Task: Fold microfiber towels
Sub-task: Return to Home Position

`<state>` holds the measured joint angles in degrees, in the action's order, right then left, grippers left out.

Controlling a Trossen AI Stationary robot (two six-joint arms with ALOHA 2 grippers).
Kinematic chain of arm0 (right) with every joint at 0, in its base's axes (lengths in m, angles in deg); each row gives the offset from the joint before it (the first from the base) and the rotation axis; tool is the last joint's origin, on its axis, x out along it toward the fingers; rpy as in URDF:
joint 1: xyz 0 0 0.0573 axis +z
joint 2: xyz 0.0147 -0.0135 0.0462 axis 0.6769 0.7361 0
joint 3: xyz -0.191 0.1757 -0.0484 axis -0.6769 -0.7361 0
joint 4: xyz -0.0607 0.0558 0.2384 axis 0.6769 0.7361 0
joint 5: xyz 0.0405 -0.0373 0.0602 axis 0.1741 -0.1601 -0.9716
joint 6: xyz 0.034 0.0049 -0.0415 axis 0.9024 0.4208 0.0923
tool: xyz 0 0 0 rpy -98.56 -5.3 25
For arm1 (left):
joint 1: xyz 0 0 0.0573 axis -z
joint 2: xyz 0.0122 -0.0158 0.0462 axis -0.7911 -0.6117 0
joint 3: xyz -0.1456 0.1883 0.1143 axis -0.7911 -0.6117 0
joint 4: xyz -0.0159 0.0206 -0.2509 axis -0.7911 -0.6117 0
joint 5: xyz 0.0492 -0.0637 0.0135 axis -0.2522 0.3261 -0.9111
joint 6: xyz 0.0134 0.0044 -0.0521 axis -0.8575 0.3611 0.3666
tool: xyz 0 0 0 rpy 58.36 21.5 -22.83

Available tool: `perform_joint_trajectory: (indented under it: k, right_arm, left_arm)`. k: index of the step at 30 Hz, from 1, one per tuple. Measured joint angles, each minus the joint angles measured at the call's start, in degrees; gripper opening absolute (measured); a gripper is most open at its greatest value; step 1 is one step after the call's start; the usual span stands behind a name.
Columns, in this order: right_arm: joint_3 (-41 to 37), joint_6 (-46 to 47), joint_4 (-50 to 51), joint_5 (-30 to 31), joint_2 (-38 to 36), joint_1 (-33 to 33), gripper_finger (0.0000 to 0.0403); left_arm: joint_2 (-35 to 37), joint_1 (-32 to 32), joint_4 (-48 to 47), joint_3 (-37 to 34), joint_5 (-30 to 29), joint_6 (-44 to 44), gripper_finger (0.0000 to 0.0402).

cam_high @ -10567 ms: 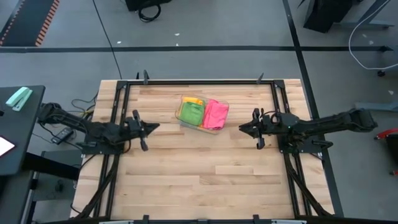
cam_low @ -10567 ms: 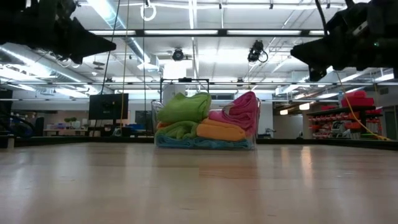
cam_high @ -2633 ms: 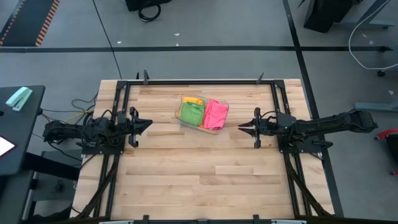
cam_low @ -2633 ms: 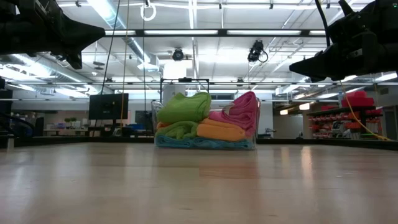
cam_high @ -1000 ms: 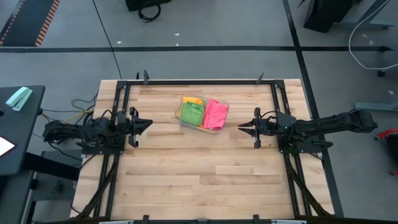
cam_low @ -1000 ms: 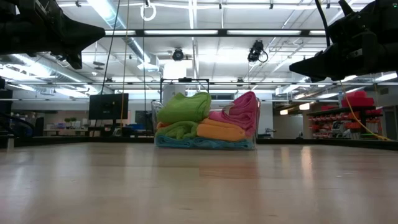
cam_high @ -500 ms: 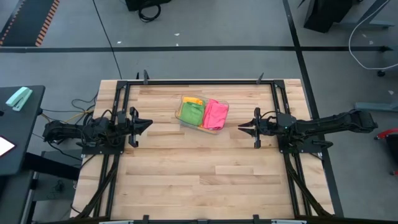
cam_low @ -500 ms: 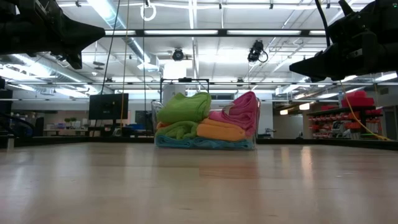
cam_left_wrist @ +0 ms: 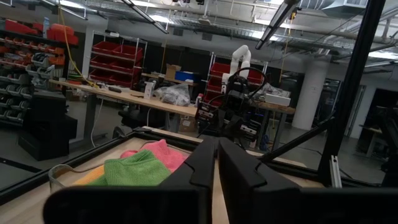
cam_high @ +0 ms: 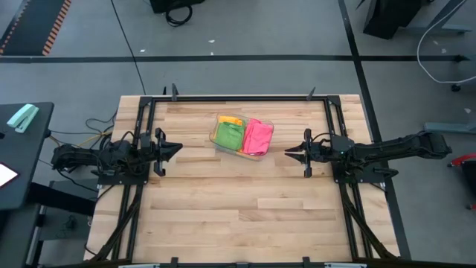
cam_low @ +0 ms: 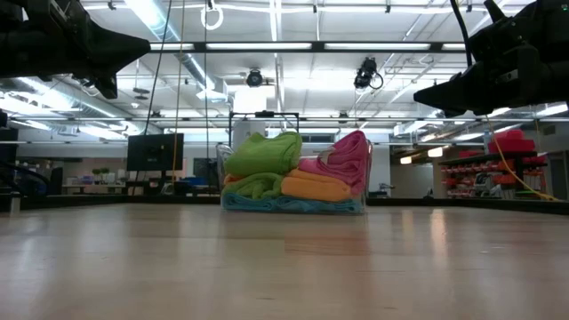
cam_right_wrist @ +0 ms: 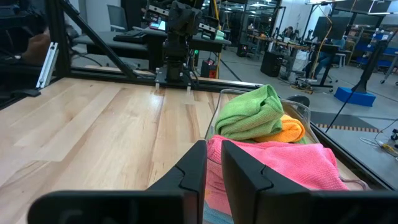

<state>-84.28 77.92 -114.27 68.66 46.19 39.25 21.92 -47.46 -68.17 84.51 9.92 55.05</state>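
Folded green towel (cam_high: 228, 135) and pink towel (cam_high: 258, 137) lie side by side atop orange towel (cam_low: 316, 188) and blue towel (cam_low: 284, 204), inside the clear bin (cam_right_wrist: 305, 112).

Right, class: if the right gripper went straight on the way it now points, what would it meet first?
Probably the pink towel heaped in the clear bin, or that bin's near wall. The right gripper points towards it, with nothing between them in the high view; its height against the pile is unclear.

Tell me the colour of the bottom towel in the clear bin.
Blue. The bottom towel shows best in the low view.
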Motion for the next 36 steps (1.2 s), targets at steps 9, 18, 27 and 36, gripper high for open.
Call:
perform_joint_trajectory:
  k: [9, 18, 27, 36]
  right_arm:
    - [0.0, 0.0, 0.0, 0.0, 0.0, 0.0, 0.0058]
    - [0.0, 0.0, 0.0, 0.0, 0.0, 0.0, 0.0058]
    - [0.0, 0.0, 0.0, 0.0, 0.0, 0.0, 0.0058]
    - [0.0, 0.0, 0.0, 0.0, 0.0, 0.0, 0.0058]
  left_arm:
    - [0.0, 0.0, 0.0, 0.0, 0.0, 0.0, 0.0028]
    - [0.0, 0.0, 0.0, 0.0, 0.0, 0.0, 0.0033]
    - [0.0, 0.0, 0.0, 0.0, 0.0, 0.0, 0.0024]
    - [0.0, 0.0, 0.0, 0.0, 0.0, 0.0, 0.0036]
